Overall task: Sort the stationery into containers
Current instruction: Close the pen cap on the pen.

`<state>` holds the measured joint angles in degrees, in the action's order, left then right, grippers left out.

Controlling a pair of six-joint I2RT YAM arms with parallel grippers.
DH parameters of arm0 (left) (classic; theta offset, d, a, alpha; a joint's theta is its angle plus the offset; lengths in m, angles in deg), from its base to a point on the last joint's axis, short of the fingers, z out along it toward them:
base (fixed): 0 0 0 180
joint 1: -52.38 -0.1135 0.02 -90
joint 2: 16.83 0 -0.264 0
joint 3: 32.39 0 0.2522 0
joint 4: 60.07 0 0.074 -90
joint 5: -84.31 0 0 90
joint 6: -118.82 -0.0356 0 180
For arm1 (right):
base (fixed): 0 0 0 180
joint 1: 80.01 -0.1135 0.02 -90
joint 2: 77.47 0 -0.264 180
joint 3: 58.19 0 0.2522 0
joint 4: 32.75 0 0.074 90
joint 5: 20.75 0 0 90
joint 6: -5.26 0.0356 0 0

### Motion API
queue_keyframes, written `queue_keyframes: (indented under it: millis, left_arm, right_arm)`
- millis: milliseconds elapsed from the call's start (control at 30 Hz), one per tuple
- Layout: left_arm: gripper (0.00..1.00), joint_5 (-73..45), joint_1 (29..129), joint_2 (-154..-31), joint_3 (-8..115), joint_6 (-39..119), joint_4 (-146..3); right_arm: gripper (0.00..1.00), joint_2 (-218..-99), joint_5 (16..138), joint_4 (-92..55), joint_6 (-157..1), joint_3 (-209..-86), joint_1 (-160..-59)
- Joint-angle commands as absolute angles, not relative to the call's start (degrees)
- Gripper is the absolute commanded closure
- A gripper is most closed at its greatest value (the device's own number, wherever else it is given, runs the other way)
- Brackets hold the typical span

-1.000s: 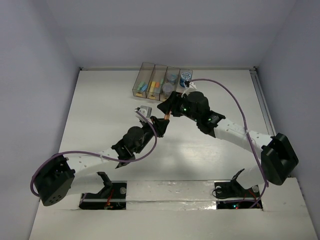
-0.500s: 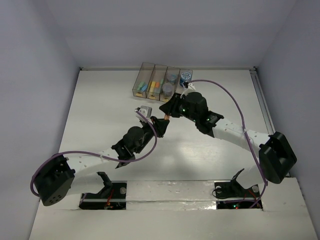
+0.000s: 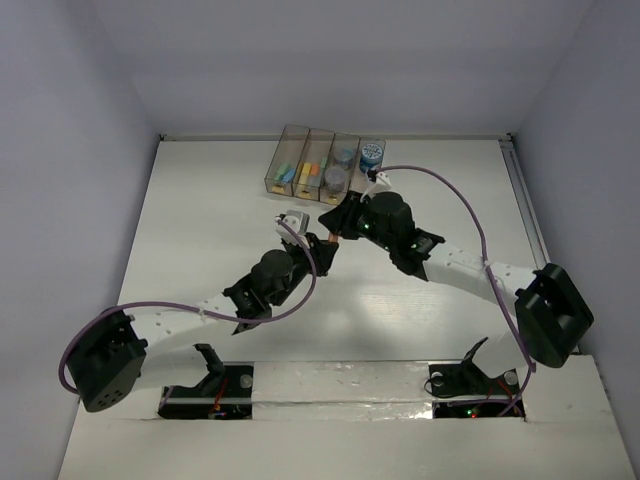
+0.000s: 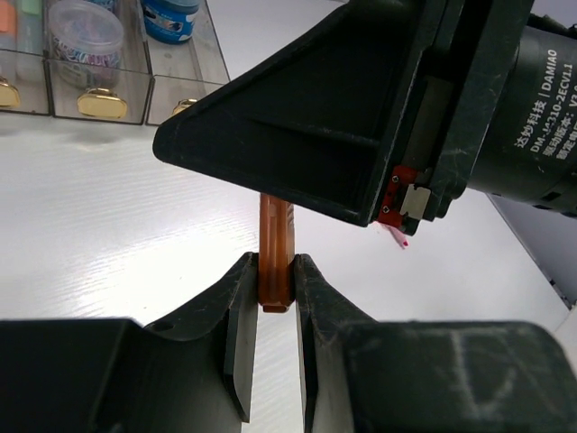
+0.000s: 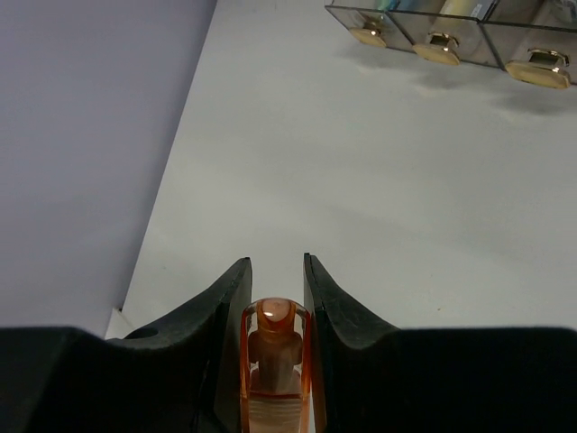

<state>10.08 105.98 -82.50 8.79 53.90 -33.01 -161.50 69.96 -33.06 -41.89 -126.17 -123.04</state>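
Observation:
An orange translucent marker-like stick [image 3: 334,233] hangs in the air between my two grippers, in front of the bins. My left gripper [image 3: 326,246] is shut on its lower end; in the left wrist view the stick [image 4: 275,244] is pinched between the fingertips [image 4: 243,280]. My right gripper [image 3: 337,219] is shut on the upper end, with the stick's cap [image 5: 275,343] between its fingers [image 5: 230,289]. The four smoky bins [image 3: 292,150] stand in a row at the back and hold coloured sticks and small lidded tubs.
The bins' gold-handled ends show in the left wrist view [image 4: 99,104] and in the right wrist view [image 5: 437,45]. A clear lidded tub and a blue tub stand in two of them. The side walls stand left and right.
The right arm has sunk slightly, and the left wrist has hardly moved. The orange stick stays held between both grippers.

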Motion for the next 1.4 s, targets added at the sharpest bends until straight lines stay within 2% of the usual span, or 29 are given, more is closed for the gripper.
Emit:
queue_keyframes:
  millis: [0, 433, 733, 900, 1033, 1100, 1133, 1200, 1233, 1367]
  left_arm:
    - [1.00, 13.12, 105.90, -78.97, 15.12, 52.20, -29.62]
    - [1.00, 17.16, 105.37, -76.94, 19.86, 49.82, -30.76]
    - [1.00, 14.80, 100.81, -73.78, 20.93, 49.73, -31.38]
    - [1.00, 9.88, 100.80, -74.04, 18.73, 51.84, -32.17]
    - [1.00, 6.45, 100.80, -72.99, 14.17, 54.21, -32.96]
    - [0.92, 5.22, 100.80, -71.68, 12.67, 54.65, -33.57]
    - [0.78, 4.95, 100.80, -71.24, 11.44, 54.74, -33.93]
    - [0.65, 4.60, 100.80, -69.66, 10.38, 54.66, -35.42]
    - [0.54, 4.60, 100.80, -69.04, 9.42, 54.48, -35.95]
    - [0.38, 5.82, 100.80, -64.39, 7.22, 54.04, -39.89]
  right_arm:
    - [0.85, -160.62, 67.95, -33.41, -44.13, -124.16, -125.27]
    - [0.92, -160.09, 64.77, -32.53, -43.79, -121.36, -132.21]
    - [0.93, -161.06, 64.24, -33.32, -40.98, -118.45, -134.41]
    - [0.94, -160.61, 59.25, -30.51, -44.04, -123.61, -134.41]
    - [0.94, -163.41, 59.84, -30.51, -45.02, -129.07, -129.94]
    - [0.94, -164.92, 61.42, -31.46, -44.84, -131.44, -127.75]
    - [0.94, -165.79, 61.34, -32.00, -44.93, -133.81, -127.21]
    - [0.94, -169.48, 62.13, -31.83, -44.75, -137.15, -125.81]
    - [0.94, -170.80, 62.22, -31.91, -44.58, -140.48, -125.80]
    - [0.94, -178.52, 63.81, -32.78, -43.26, -147.96, -123.43]
